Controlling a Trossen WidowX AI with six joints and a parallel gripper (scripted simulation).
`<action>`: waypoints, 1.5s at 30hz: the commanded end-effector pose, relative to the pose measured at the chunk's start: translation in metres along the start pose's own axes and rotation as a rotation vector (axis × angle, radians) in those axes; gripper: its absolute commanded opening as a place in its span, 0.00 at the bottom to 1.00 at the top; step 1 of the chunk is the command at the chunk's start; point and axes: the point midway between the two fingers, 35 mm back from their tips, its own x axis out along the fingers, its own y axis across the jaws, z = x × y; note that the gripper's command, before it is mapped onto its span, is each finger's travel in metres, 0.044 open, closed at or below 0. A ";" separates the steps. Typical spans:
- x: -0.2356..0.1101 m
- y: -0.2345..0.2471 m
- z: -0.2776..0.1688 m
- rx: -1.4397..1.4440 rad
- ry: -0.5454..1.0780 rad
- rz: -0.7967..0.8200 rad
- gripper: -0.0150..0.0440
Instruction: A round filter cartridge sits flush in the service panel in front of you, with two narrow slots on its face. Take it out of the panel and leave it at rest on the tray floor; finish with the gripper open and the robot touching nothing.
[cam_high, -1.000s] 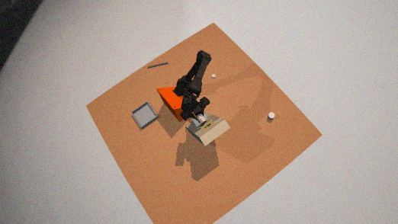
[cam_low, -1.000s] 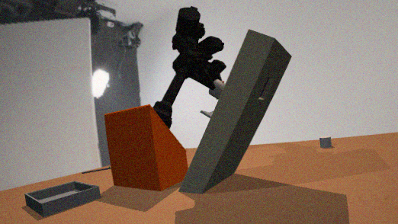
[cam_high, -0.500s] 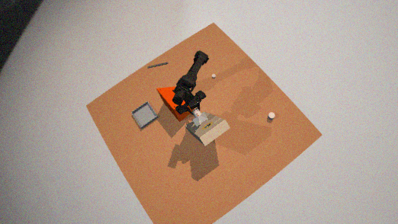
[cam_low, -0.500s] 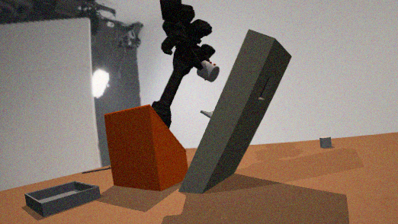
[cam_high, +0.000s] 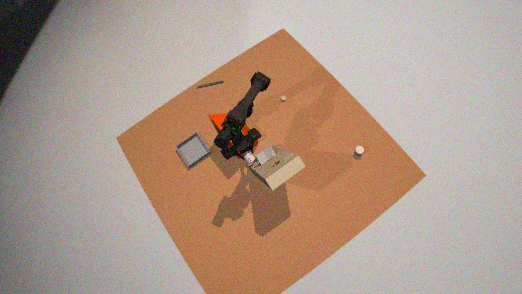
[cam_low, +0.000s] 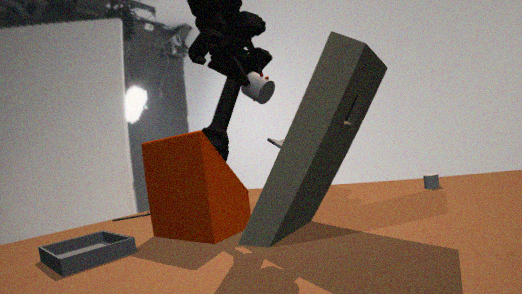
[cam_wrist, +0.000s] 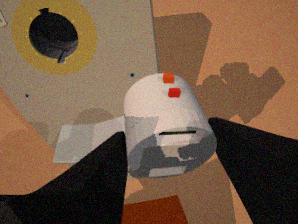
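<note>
The white round filter cartridge (cam_high: 248, 158) (cam_low: 260, 89) (cam_wrist: 165, 108) is out of the panel, with two small red marks on its side. My gripper (cam_high: 244, 151) (cam_low: 246, 75) (cam_wrist: 166, 132) is shut on it, a black finger on each side, and holds it in the air in front of the tilted grey service panel (cam_high: 282, 169) (cam_low: 320, 135). The panel's socket (cam_wrist: 53, 32) is an empty dark hole inside a yellow ring (cam_wrist: 88, 38). The grey tray (cam_high: 193, 150) (cam_low: 95, 256) lies on the floor to the side, away from the gripper.
An orange block (cam_high: 218, 120) (cam_low: 190, 185) stands under the arm next to the panel. Two small cylinders (cam_high: 359, 149) (cam_high: 283, 98) stand on the brown mat; one of them shows in the exterior view (cam_low: 431, 181). A thin grey rod (cam_high: 210, 84) lies at the back.
</note>
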 end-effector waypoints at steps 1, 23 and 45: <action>-0.002 -0.008 -0.005 0.048 0.007 -0.028 0.25; -0.052 -0.160 -0.138 0.960 0.011 -0.568 0.25; -0.038 -0.194 -0.275 1.291 0.003 -0.779 0.25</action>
